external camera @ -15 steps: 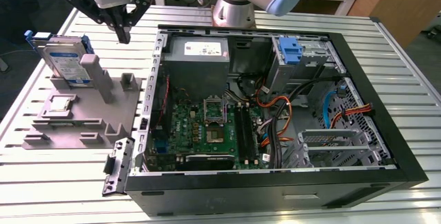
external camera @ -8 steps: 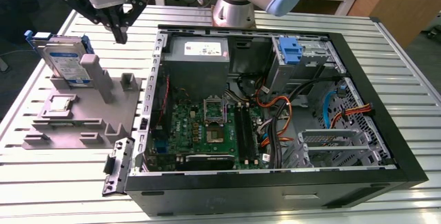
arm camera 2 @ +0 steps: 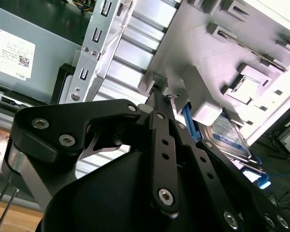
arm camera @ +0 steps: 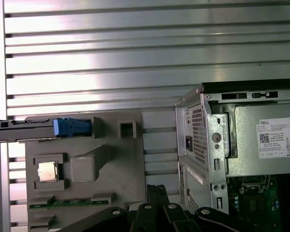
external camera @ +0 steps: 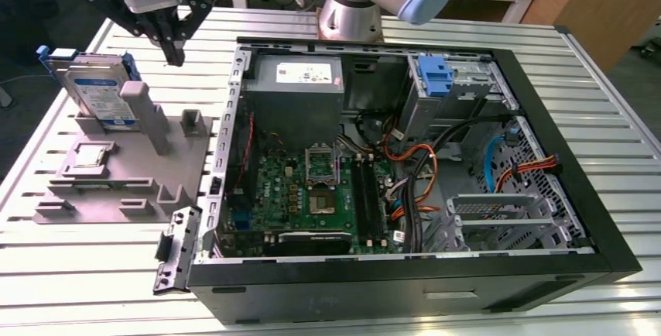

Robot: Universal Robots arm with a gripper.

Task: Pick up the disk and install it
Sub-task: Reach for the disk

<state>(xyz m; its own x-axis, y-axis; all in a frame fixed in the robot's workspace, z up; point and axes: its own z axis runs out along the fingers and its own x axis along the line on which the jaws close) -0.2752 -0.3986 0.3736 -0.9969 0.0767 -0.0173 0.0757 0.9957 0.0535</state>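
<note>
Exterior view, gripper [external camera: 176, 59] closed and empty, upright disk [external camera: 96, 92] partly behind grey post [external camera: 145, 115]

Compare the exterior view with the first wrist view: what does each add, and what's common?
Exterior view adds: most of the motherboard, orange cables, the blue bracket, and the labelled face of the disk. First wrist view adds: the vented case wall, from above. Shared: the disk on the grey fixture, the chip, the power supply, the shut gripper near the disk.
</note>
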